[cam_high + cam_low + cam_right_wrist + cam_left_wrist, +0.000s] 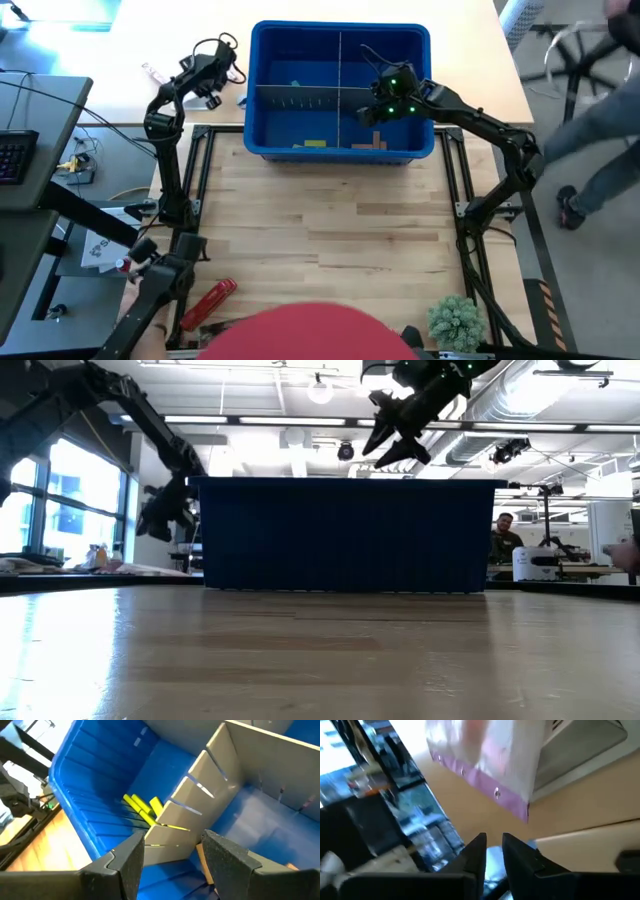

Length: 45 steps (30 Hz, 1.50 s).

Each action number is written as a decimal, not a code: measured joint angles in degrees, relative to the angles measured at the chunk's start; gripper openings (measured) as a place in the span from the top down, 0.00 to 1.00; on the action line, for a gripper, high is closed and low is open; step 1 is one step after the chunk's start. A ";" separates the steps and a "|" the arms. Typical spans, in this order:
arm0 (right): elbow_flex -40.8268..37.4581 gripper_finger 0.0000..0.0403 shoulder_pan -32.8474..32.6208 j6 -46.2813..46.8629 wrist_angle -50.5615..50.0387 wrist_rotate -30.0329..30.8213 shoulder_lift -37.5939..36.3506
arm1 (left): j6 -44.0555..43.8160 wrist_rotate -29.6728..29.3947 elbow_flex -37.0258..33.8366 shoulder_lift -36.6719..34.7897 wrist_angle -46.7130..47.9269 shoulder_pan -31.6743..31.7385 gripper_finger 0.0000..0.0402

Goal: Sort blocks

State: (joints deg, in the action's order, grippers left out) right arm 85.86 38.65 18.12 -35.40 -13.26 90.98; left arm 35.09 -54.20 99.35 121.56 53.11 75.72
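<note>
From above, we see the right gripper over the blue bin, yellow blocks and tan blocks inside, the left gripper beside it; low view, the right fingers apart, empty; left wrist view, narrow gap between fingers.

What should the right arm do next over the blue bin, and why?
Probably lift clear of the bin and go for another block: the right gripper hangs open and empty above the dividers, with yellow blocks already lying in one compartment.
</note>
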 joint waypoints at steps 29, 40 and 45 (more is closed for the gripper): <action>0.01 0.54 -0.43 7.22 6.61 -1.74 -1.07 | -55.21 20.22 20.78 4.18 -13.96 -1.99 1.00; 0.01 0.54 -0.43 9.08 6.53 -3.45 -1.09 | -50.95 15.65 17.51 5.14 -17.80 -4.48 1.00; 0.01 0.54 -0.42 9.03 6.95 -3.85 -1.09 | -49.65 13.69 17.61 3.19 -17.84 -4.85 1.00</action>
State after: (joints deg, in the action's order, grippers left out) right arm 85.86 38.24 27.16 -28.45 -17.12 89.89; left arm -14.56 -40.51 116.97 124.75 35.27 70.88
